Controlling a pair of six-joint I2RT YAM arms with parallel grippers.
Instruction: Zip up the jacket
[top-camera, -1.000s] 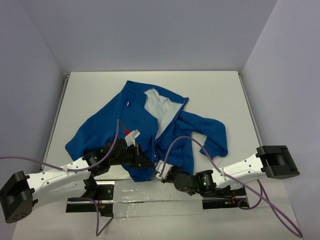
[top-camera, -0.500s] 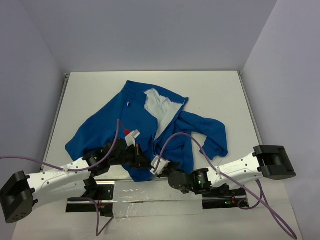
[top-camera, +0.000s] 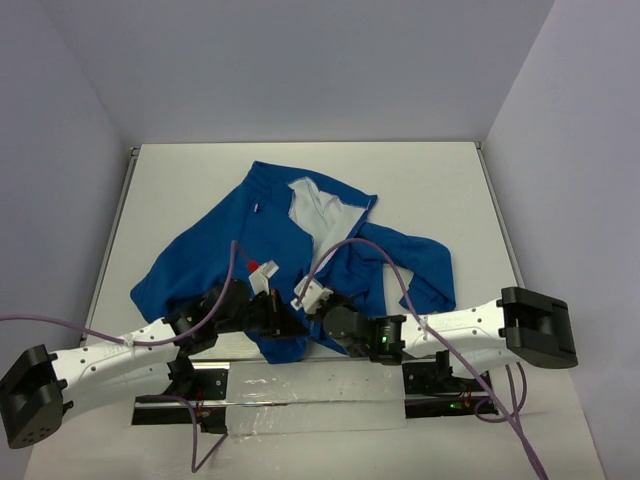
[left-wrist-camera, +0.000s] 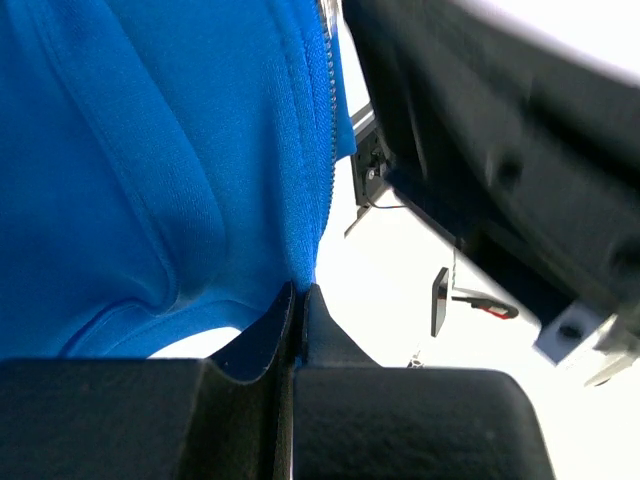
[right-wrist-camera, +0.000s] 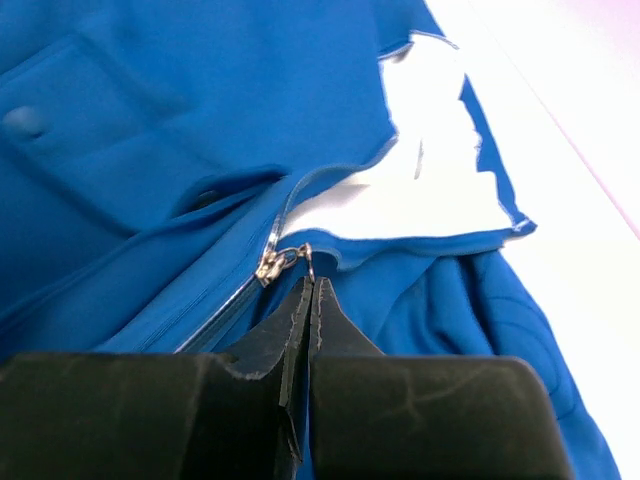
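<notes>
Right gripper (right-wrist-camera: 308, 287) pinches zipper pull (right-wrist-camera: 272, 264), jacket (top-camera: 220, 250) lying collar end away.

The jacket (top-camera: 290, 250) covered the middle of the table (top-camera: 190, 180), leaving bare strips along the far edge and down both sides where a gripper could pass. Walls (top-camera: 300, 70) closed in the far, left and right sides. At the near hem room was tight: the left gripper (top-camera: 288, 327) and right gripper (top-camera: 318, 303), one clamped on fabric, the other on the zipper pull, sat just beside each other, and purple cables (top-camera: 385, 262) arched over the cloth there
</notes>
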